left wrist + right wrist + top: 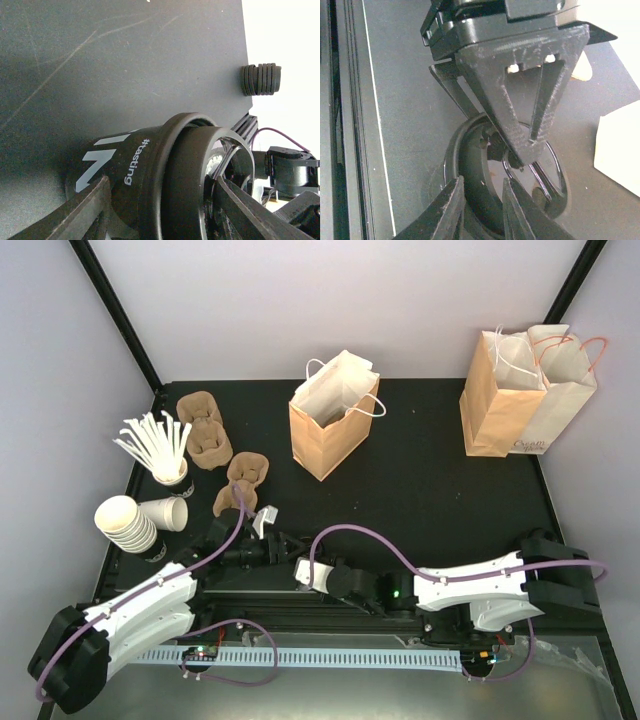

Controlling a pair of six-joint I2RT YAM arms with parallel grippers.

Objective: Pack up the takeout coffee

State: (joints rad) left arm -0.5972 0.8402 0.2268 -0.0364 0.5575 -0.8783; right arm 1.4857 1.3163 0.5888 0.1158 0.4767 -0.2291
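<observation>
The takeout coffee [130, 175], a cup with a black printed band and a glossy black lid [470, 175], sits between both grippers just in front of the arm bases. My left gripper [160, 182] is shut on it, with one finger along the cup body and the other finger [520, 100] across the lid's top. My right gripper [482, 184] is shut on the lid's rim, one fingertip outside it and one on top. In the top view the left gripper [284, 544] and right gripper [303, 566] meet and hide the cup.
An open brown paper bag [325, 430] stands at the back centre, with two more bags [520, 400] at the back right. Brown pulp carriers [205, 435], a cup of white sticks [160, 445] and stacked lidless white cups [125, 522] crowd the left side.
</observation>
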